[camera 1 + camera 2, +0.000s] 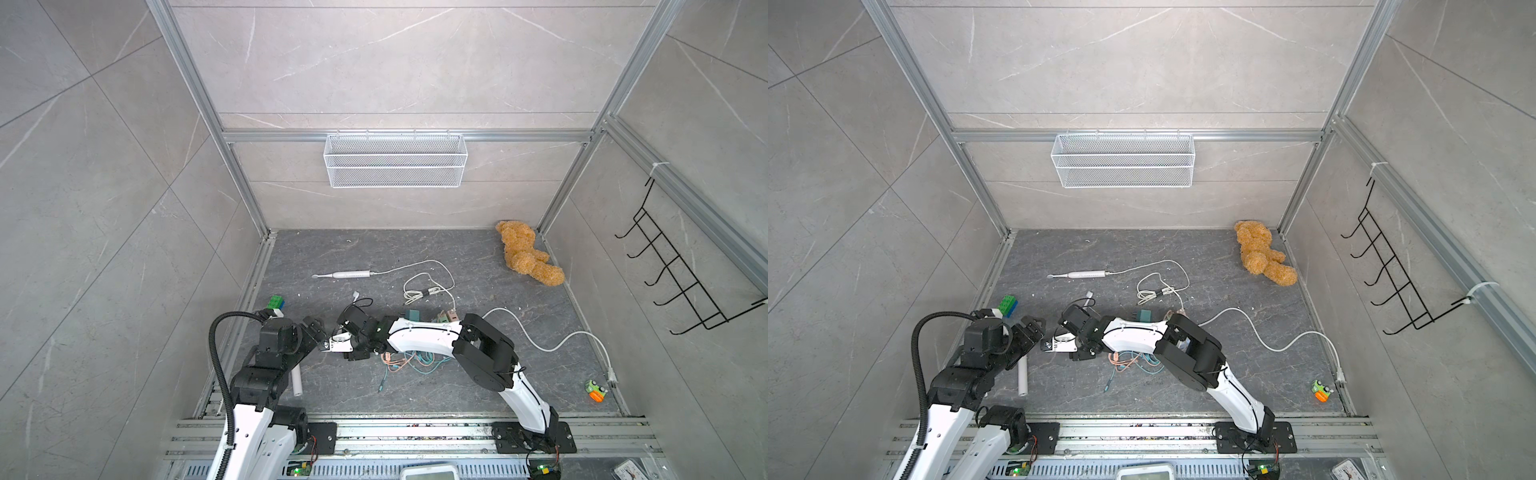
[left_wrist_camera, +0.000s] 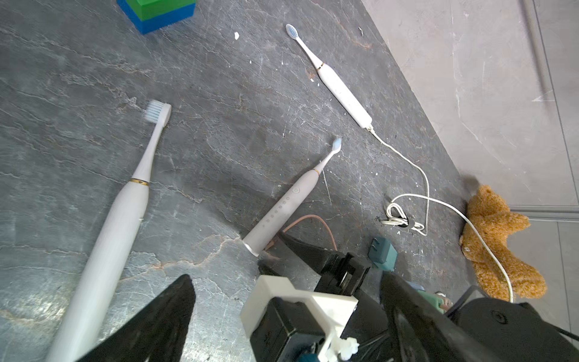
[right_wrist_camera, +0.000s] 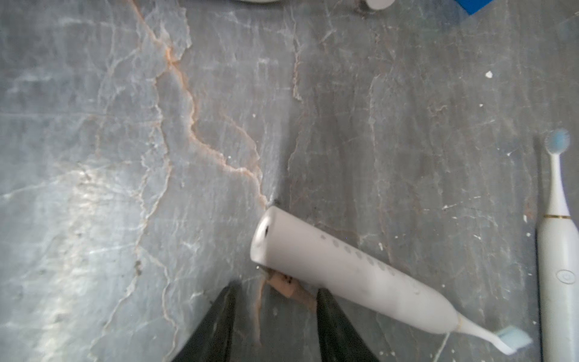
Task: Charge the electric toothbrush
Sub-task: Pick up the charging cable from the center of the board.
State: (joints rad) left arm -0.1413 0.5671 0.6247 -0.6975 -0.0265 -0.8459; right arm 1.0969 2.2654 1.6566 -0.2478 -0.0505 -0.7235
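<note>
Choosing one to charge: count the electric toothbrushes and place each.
3: the corded toothbrush farthest out; the pinkish toothbrush at the right gripper; the white toothbrush beside the left arm. Arms may hide more.

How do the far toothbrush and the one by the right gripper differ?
The far toothbrush has a white cable plugged into its base; the near toothbrush has its port empty, a pink connector lying beside it. Far one is white, near one pinkish. Both lie flat.

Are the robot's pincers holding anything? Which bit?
Nothing seems held. The left pincer is open and empty; the right pincer has its jaws apart around the pink plug.
</note>
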